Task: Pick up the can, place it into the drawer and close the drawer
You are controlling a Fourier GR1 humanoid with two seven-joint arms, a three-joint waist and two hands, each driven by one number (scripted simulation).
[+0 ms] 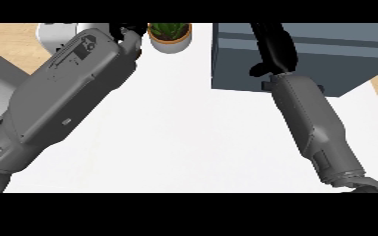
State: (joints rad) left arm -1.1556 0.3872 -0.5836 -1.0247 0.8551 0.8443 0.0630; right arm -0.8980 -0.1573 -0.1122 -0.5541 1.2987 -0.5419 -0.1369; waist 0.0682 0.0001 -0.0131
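The blue-grey drawer unit (pixel 332 60) stands on the white counter (pixel 192 130) at the upper right. My right hand (pixel 275 47) lies stretched across its top, fingers straight and running toward the far edge, thumb sticking out to the left near the unit's front. No can shows anywhere; I cannot tell whether it is inside the unit or hidden by my arms. I cannot make out an open drawer. My left hand (pixel 127 31) is at the top edge, left of the plant, mostly hidden behind its own forearm.
A small potted plant (pixel 170 36) in a white and orange pot stands at the back, between the two hands. My wide left forearm (pixel 66 85) covers the counter's left side. A white object (pixel 55 32) sits at the far left corner.
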